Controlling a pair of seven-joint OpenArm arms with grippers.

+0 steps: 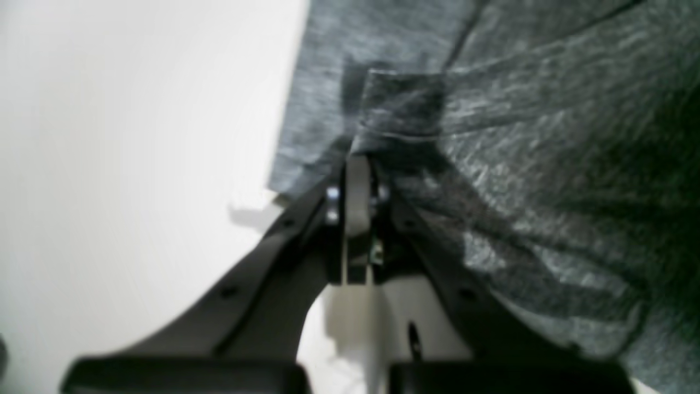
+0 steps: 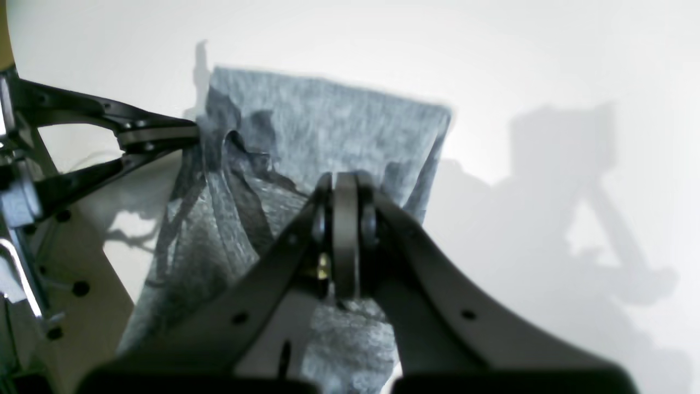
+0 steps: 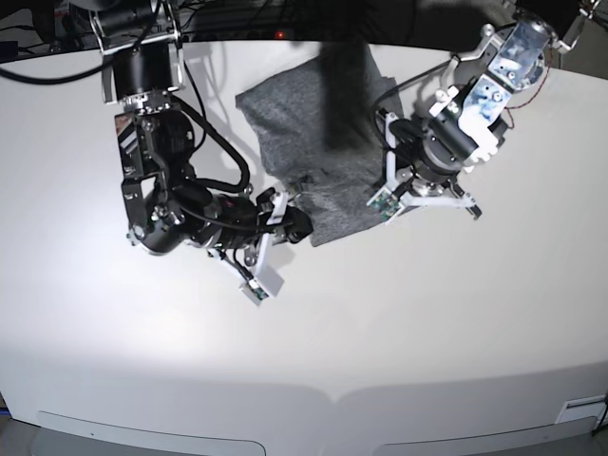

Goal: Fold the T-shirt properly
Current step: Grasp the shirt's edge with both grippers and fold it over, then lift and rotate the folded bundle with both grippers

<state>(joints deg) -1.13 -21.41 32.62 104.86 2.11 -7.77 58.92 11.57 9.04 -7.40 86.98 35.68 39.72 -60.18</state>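
White tabletop (image 3: 114,361) with only the left (image 1: 358,164) gripper clamped tight on the grey T-shirt (image 3: 304,123); uneven pulling could skew the fold.

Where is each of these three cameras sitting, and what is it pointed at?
Left wrist: rides on the left arm, looking along its shut left gripper, which pinches the grey T-shirt at its edge on the white table.
Right wrist: rides on the right arm, looking past the shut right gripper onto the T-shirt; the other gripper shows at left.
Base: high up, looking down at the table, both arms and the shirt.
Shared: all three views show the T-shirt and the table.
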